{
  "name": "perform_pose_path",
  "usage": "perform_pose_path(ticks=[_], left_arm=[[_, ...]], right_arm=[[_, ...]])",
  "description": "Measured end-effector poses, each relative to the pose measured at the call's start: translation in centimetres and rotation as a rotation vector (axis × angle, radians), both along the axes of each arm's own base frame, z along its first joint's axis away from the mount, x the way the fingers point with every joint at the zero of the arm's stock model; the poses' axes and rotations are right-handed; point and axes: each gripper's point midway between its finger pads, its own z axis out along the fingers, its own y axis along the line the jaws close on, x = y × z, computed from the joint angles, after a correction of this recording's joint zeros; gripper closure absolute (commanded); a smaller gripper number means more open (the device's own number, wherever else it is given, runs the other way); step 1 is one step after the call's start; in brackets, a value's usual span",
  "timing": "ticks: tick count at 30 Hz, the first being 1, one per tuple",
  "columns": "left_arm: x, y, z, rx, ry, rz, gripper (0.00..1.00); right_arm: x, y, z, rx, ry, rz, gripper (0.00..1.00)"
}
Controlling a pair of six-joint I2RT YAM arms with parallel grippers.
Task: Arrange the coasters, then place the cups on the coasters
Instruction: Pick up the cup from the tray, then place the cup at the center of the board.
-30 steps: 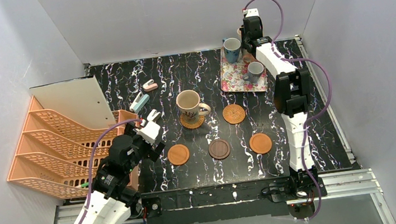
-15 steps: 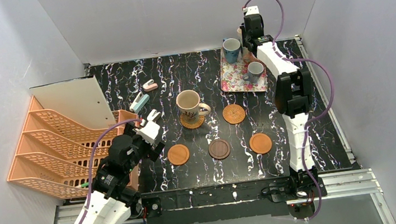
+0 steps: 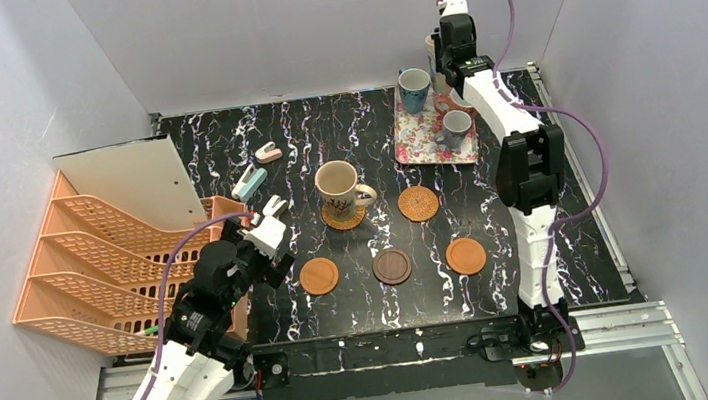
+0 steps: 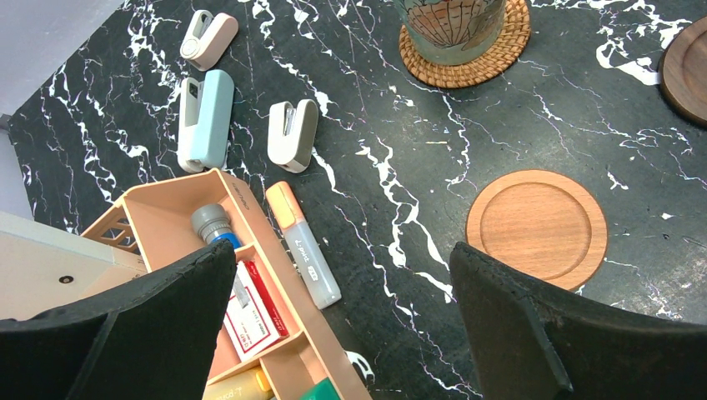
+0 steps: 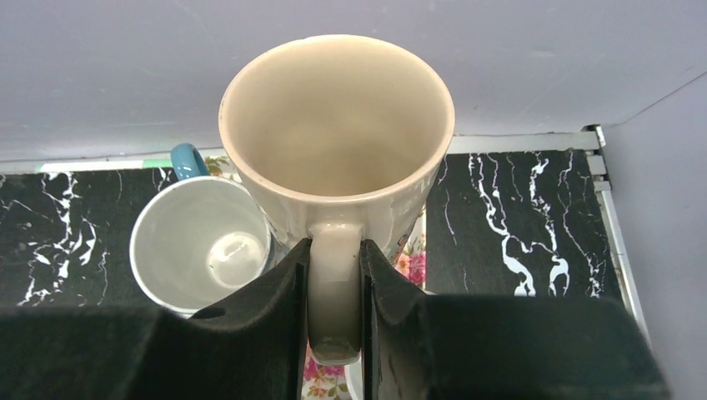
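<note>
Currently the right fingers (image 5: 292,279) pinch the handle of the beige mug (image 5: 338,125), one finger on each side. The mug is upright, mouth up, held at the far right corner above the tray (image 3: 419,144), beside the blue-handled cup (image 5: 200,242). Its handle points back toward the wrist. The free woven coaster (image 3: 418,203) lies on the table (image 3: 322,133), toward the arm bases from the mug and slightly left; the right arm is the nearer one. The left fingers (image 4: 517,321) are spread wide and hold nothing, hovering near the smooth coaster (image 4: 538,227). The mug base is hidden in the wrist view, and the arm covers most of the mug from above, so clearance over the tray cannot be confirmed.
</note>
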Motion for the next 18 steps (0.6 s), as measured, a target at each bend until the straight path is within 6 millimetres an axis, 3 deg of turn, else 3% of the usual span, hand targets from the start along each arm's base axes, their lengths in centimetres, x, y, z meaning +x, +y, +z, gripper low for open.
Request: perform_pose_path(ticks=[11,18], left_arm=[[0.0,0.0,0.0,0.0,0.0,0.001,0.02],[0.0,0.1,0.0,0.0,0.0,0.004,0.02]], right_arm=[[-1.2,-0.3,5.6,0.02,-0.087,-0.002,0.99],[-3.2,-0.9,9.4,0.026,-0.142,-0.011,0.99]])
